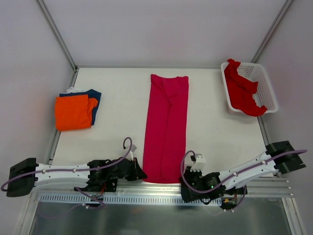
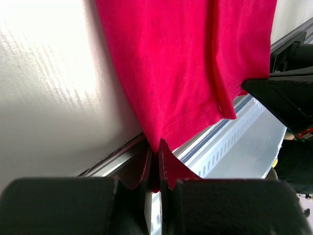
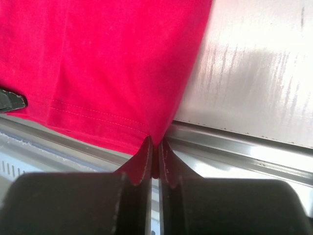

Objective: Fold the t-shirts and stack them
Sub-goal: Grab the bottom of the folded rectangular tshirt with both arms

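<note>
step: before the crosswise fold of the magenta shirt; lengthwise fold looks done, since it lies as a long narrow strip
shirt position: flat down the middle of the tabletop, collar end far, hem right at the near edge between the two arms
left gripper: jaws pinched together on the near-left hem corner, cloth visibly caught between them
right gripper: same on the near-right hem corner, jaws closed on the fabric
stack: orange shirt folded on top of the navy shirt, a white one under that, left side of the tabletop, well apart from the strip
queue: red shirt crumpled in the white basket, far right, not folded yet
progress: my read is three done, one mid-fold, one waiting
next move: shift both corners just a little, keep the hem near the arms, and let go
needs: matched height and speed on both arms so the hem stays square
risk: grips are right at the corner tips, so one could slip out under tension and skew the fold
</note>
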Robot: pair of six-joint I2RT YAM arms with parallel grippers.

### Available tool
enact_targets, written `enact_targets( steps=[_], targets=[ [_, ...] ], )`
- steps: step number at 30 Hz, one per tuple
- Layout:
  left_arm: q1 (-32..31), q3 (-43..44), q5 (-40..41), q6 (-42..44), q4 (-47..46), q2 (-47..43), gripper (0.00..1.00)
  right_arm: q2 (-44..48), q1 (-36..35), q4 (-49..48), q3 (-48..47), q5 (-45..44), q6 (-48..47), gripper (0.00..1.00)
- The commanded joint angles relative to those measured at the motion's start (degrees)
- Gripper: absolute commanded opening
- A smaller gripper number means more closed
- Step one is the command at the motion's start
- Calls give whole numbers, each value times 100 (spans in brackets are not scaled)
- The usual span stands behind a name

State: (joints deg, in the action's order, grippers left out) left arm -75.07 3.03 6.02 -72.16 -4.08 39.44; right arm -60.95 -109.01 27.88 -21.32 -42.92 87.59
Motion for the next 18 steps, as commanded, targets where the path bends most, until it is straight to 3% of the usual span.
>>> enact_targets(
  steps=[1,6,14,18],
  targets=[
    [-52,-68,232,299,47,160,0,-66,-33,815,-372,-41,-31,1],
    [-52,505,654,571,21,695,0,74,108,1035,-505,-472,-330,1],
    [-34,1472,804,862,-225,1969,0,198,740,834,-768,-578,-1612,1],
    [36,1701,822,923,-199,2033,0,-31,1092,474,-865,-446,-2254,0]
  ],
)
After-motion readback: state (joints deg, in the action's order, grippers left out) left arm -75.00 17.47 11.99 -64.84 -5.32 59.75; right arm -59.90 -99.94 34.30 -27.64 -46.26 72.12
